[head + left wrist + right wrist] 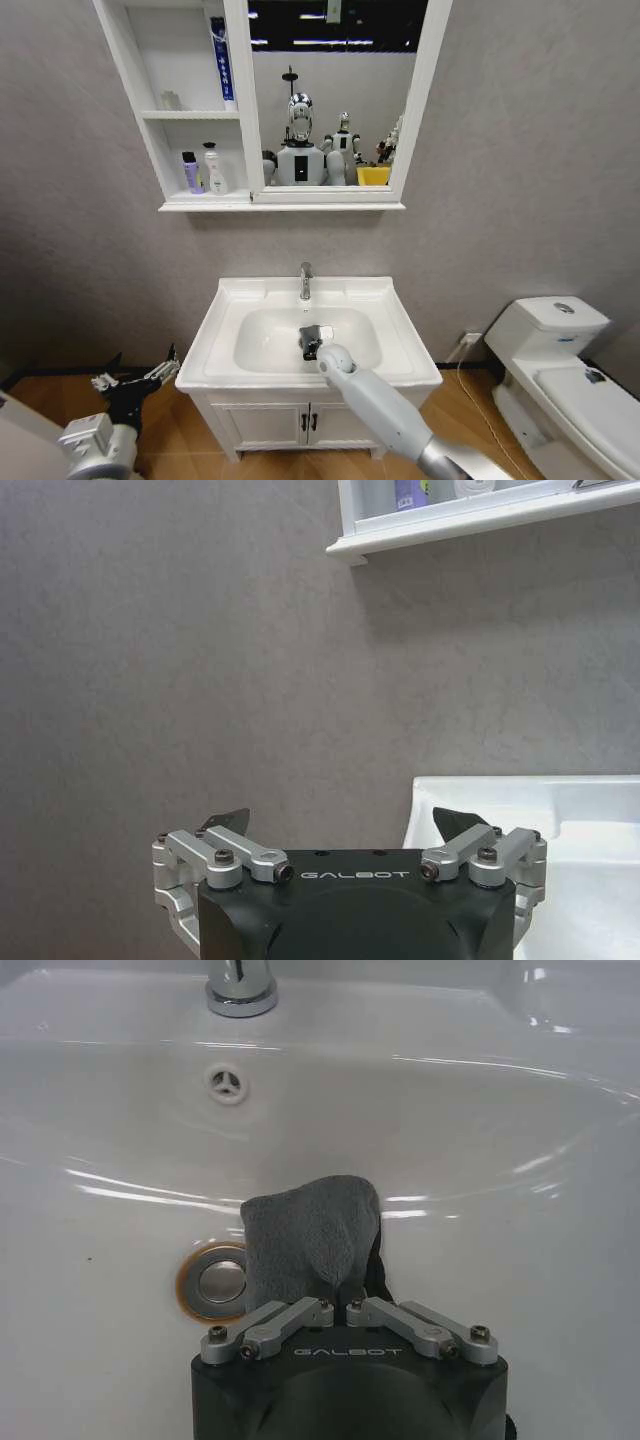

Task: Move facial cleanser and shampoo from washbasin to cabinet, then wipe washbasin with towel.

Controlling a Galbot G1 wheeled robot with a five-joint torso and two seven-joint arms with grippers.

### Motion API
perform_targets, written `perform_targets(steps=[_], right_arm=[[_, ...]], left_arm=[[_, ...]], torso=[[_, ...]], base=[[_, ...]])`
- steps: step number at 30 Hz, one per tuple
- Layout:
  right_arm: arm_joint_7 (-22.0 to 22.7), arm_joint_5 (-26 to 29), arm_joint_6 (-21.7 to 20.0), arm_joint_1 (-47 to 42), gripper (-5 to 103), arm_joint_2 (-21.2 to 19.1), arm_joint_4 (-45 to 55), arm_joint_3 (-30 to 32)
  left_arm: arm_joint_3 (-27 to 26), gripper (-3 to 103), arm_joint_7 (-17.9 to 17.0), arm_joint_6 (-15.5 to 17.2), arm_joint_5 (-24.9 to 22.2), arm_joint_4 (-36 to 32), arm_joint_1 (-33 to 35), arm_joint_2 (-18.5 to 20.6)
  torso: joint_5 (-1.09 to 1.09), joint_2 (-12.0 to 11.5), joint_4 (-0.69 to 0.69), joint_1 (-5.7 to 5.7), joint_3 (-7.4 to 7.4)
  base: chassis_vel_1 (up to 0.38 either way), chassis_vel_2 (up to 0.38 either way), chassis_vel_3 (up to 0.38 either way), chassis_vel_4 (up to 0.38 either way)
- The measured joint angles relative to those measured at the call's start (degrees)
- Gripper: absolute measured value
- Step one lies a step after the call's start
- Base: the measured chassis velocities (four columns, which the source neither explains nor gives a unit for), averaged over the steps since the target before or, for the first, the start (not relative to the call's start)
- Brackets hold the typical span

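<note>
Nearest, low on the robot's left, the left gripper hangs beside the left edge of the washbasin, its black fingers spread wide with nothing between them; bare grey wall lies ahead of it and wooden floor under it, so there is free room on that side.

The right arm reaches forward over the front rim into the bowl of the white rectangular ceramic washbasin. There the right gripper has its fingers drawn together on the small dark grey folded towel, which stands up from the pinch and hangs just beside the chrome-ringed drain hole, partly overlapping its ring. The smooth bowl wall curves up all round it; a small round overflow opening sits higher on the back wall, and the chrome tap rises from the rear ledge beyond.

To the right stands a white toilet, well apart from the basin.

Farthest, on the wall above, is the tall white cabinet with open shelves and a mirror panel. Its lowest shelf holds a purple bottle and a white bottle side by side, near the mirror frame.
</note>
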Motion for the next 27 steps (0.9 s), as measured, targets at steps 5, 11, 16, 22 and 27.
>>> perform_targets(steps=[5,11,16,22,27], right_arm=[[-0.03,0.95,-0.34,-0.57,1,-4.1,1.99,1.02],[-0.12,0.92,-0.34,-0.54,1,-2.79,1.51,0.62],[-0.22,0.23,0.02,0.08,1,0.89,-0.45,-0.33],[-0.68,-0.89,0.62,1.03,1,4.32,-3.35,-0.97],[-1.36,-1.89,1.15,1.62,1,6.64,-5.92,-1.02]], left_arm=[[0.0,100,0.0,0.0,0.0,0.0,0.0,0.0],[0.0,100,-0.01,0.0,0.0,0.0,0.0,0.0],[0.0,100,-0.01,0.0,0.0,0.0,0.0,0.0],[0.0,100,-0.01,0.0,0.0,0.0,0.0,0.0],[0.0,100,-0.01,0.0,0.0,0.0,0.0,0.0]], torso=[[0.0,0.0,-0.01,0.0,0.0],[-0.01,0.0,0.0,0.0,0.0],[-0.01,0.0,0.02,0.0,0.0],[-0.02,0.0,0.01,0.0,0.0],[-0.02,0.0,0.0,0.0,0.0]], base=[[0.0,0.0,0.0,0.0],[0.0,0.0,0.0,0.0],[0.0,0.0,0.0,0.0],[0.0,0.0,0.0,0.0],[0.0,0.0,0.0,0.0]])
